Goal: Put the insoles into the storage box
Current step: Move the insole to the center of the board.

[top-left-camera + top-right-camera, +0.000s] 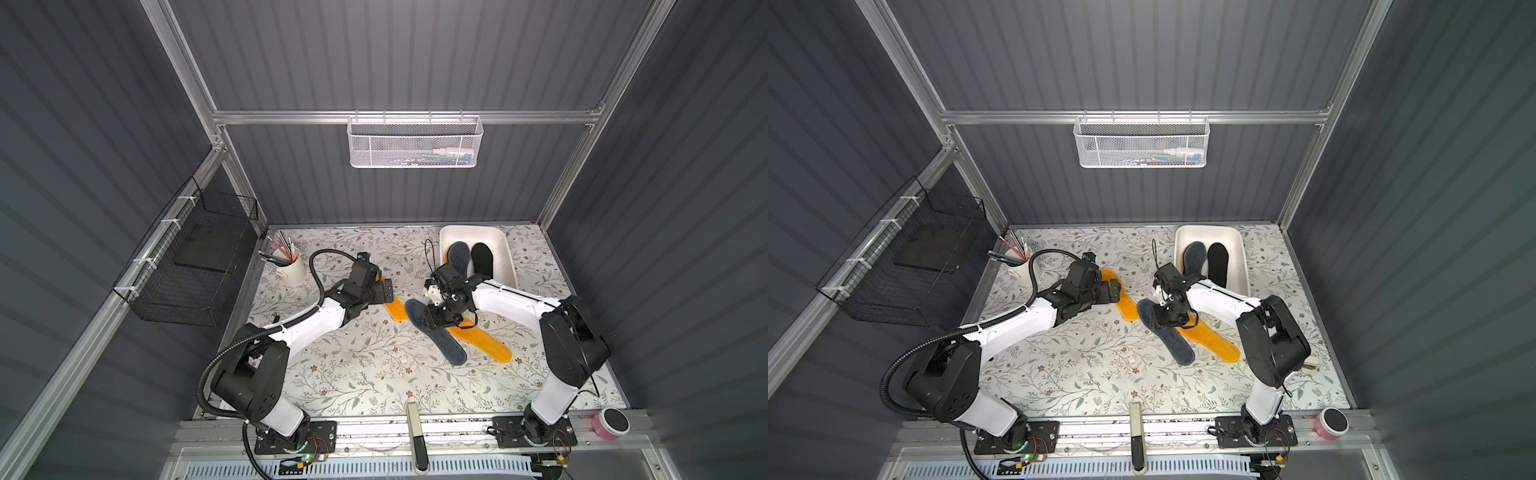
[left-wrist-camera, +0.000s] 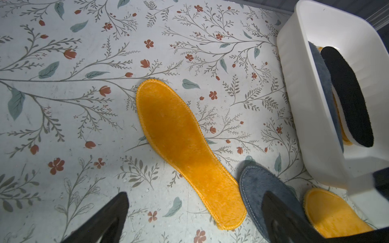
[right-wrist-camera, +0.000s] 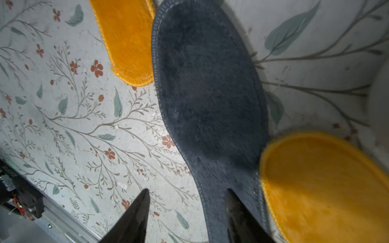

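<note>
right gripper point(image 3: 187, 190): about half open, holding nothing, jaws straddling one long edge of the grey insole point(image 3: 210, 94).
left gripper point(image 2: 195, 193): wide open, empty, over the orange insole point(image 2: 179, 143).
grey insole: flat on the bench, just near of the storage box point(image 1: 473, 235).
axis: far-left to near-right, toe far-left.
risk: thin edge could slip my pinch; second orange insole point(image 1: 486, 345) touches it and may drag along.

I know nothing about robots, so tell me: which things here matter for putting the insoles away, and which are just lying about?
Job: white box; boxed grey insole; boxed black insole; loose grey insole; lone orange insole; part-covered orange insole.
Lying about: mug of pens; white mesh basket; black wire basket; pink tub.
</note>
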Robot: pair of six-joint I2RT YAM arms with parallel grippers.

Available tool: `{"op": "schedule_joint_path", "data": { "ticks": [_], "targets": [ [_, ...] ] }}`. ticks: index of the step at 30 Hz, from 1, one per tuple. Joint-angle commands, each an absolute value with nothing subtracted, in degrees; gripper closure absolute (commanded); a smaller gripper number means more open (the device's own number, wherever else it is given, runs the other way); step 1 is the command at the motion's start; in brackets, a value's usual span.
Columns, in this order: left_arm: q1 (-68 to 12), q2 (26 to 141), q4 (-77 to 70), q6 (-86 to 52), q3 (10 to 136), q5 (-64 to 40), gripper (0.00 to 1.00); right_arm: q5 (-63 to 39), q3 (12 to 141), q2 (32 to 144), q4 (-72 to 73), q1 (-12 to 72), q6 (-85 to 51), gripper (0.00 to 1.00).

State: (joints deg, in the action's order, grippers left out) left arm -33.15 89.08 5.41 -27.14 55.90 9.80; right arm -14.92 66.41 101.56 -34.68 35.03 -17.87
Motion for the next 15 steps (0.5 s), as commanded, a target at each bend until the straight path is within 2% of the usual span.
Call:
{"op": "schedule_joint_path", "data": {
  "ticks": [1,15],
  "targets": [
    [-32.5,88.4,7.2,-28.2,56.5,9.9,0.0,-12.6,67.9,103.5,-34.8,35.9,-19.6,0.43],
    [-32.0,85.8,8.5,-28.7,55.6,11.5,0.0,-22.7,71.5,110.3,-26.0,42.7,-25.7,0.43]
  ]
}}
